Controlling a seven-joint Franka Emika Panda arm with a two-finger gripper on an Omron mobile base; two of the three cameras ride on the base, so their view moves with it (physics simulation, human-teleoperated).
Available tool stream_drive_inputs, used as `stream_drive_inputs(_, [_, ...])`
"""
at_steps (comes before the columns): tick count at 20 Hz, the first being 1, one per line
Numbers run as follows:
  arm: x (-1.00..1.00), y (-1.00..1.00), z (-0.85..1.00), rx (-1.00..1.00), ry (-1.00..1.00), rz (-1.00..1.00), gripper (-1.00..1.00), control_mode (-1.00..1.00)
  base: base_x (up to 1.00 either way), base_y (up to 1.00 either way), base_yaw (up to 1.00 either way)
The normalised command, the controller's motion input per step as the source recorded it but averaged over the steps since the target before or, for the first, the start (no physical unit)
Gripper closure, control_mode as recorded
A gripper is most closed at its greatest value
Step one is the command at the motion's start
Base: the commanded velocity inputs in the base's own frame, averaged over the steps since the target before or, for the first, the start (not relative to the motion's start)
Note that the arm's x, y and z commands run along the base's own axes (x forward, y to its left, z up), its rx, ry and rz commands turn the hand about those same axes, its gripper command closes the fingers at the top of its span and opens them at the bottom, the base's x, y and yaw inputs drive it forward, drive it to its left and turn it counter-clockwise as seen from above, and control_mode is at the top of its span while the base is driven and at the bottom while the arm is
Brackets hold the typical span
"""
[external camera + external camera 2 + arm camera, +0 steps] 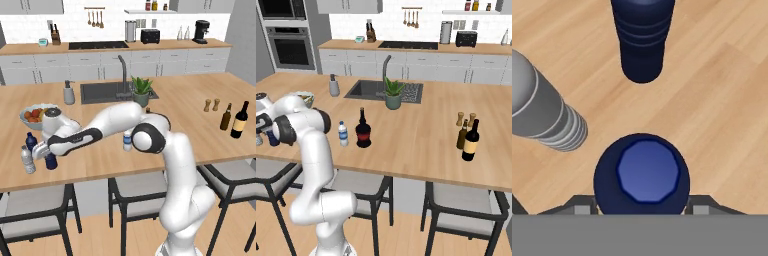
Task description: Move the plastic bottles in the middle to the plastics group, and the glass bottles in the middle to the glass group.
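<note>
My gripper (46, 152) reaches far left over the counter, shut on a dark navy plastic bottle (50, 161). From above, the bottle's blue cap (647, 171) sits between my fingertips (582, 205). Beside it stand the plastics group: another navy bottle (31, 141) (643, 37) and a greyish clear bottle (27, 159) (539, 107). In the middle, a clear bottle with a blue label (127, 141) (343, 134) stands next to the squat black glass bottle with a red label (363, 131). The glass group, an amber bottle (462, 135) and a wine bottle (471, 141), is at the right.
A fruit bowl (34, 116) sits just behind the plastics group. A soap dispenser (68, 93), a sink (102, 91) and a potted plant (141, 91) lie further back. Two pepper mills (211, 105) stand behind the glass group. Stools line the counter's near edge.
</note>
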Motion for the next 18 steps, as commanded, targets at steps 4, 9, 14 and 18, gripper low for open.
stream_drive_inputs(4, [0.0, 0.08, -0.26, 0.0, 0.01, 0.0, 1.0, -1.0, 0.0, 0.0, 0.0])
stream_drive_inputs(9, [0.0, 0.06, -0.04, 0.0, 0.02, 0.0, -1.0, -1.0, 0.0, 0.0, 0.0])
stream_drive_inputs(14, [0.0, 0.0, 0.0, 0.0, 0.0, 0.0, -1.0, -1.0, 0.0, 0.0, 0.0])
stream_drive_inputs(18, [-0.26, 0.0, 0.0, 0.0, -0.07, 0.0, -1.0, -1.0, 0.0, 0.0, 0.0])
